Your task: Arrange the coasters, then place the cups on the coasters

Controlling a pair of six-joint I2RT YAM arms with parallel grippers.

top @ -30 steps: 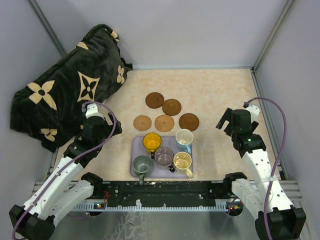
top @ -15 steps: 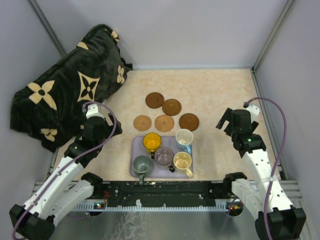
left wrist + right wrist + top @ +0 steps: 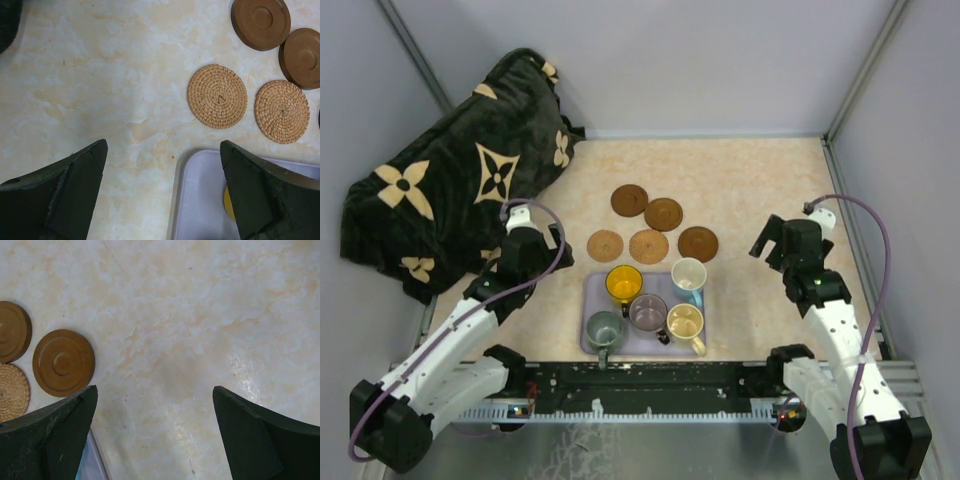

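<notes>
A: Change since last entry?
B: The left gripper (image 3: pixel 162 150) has swung forward and inward. Jaws wide, empty, just left of the tray's (image 3: pixel 588 300) far-left corner, near the tan coasters (image 3: pixel 605 244). The right gripper (image 3: pixel 155 390) is unmoved, wide, empty, above bare table (image 3: pixel 750 180).
A: Meaning?
B: Probably starting on the coasters. All five sit clustered beyond the tray. The five cups (image 3: pixel 647 311) wait in it.
A: Room?
B: Beige marbled top, grey walls (image 3: pixel 700 60), flowered blanket (image 3: pixel 460 170) far left.
</notes>
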